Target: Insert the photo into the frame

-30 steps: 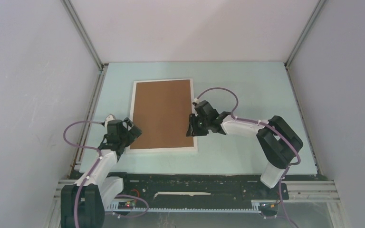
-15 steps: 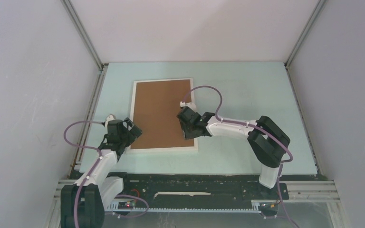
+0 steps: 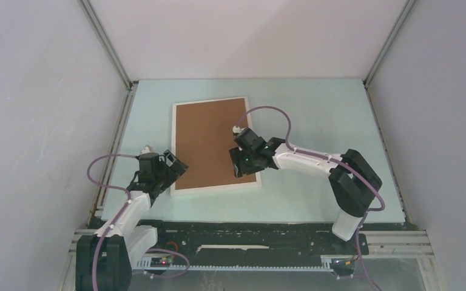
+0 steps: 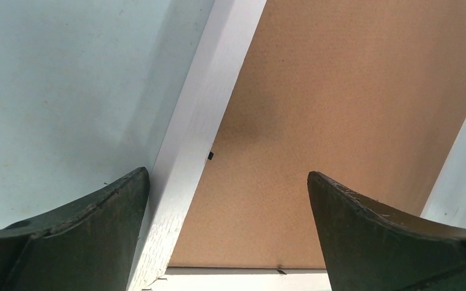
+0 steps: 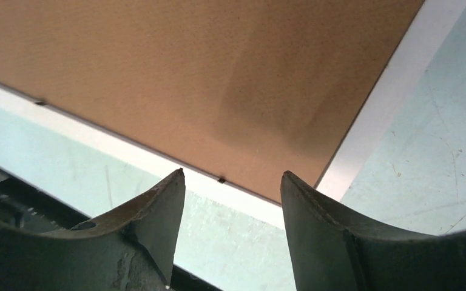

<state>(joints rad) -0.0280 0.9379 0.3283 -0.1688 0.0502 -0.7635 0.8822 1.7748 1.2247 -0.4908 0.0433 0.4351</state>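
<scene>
- Brown backing board (image 3: 211, 144) fills the frame (image 3: 174, 145), which lies flat and back side up on the tabletop (image 3: 315, 115), a little askew to its edges.
- No view shows the photo. It may lie under the board inside the frame, but nothing confirms this.
- If the photo is under the board, the task looks close to finished, with only seating the board and fastening it left to do. If it is not, the board has to come out again.
- Left claw (image 3: 175, 170) hovers at the frame's near left corner, jaws spread wide and holding nothing. Its wrist view shows the white rail and the board between the fingers (image 4: 79, 236).
- Right claw (image 3: 240, 167) sits over the near right corner, jaws apart with nothing between them. Its tips do not touch the board.
- One small dark tab (image 4: 210, 156) sits where the left rail meets the board, and another (image 5: 221, 179) sits on the near rail. Both are too small to tell whether they are turned over the board.
- The clear pane faces down, so it is hidden, and the right claw covers part of the right rail from above.
</scene>
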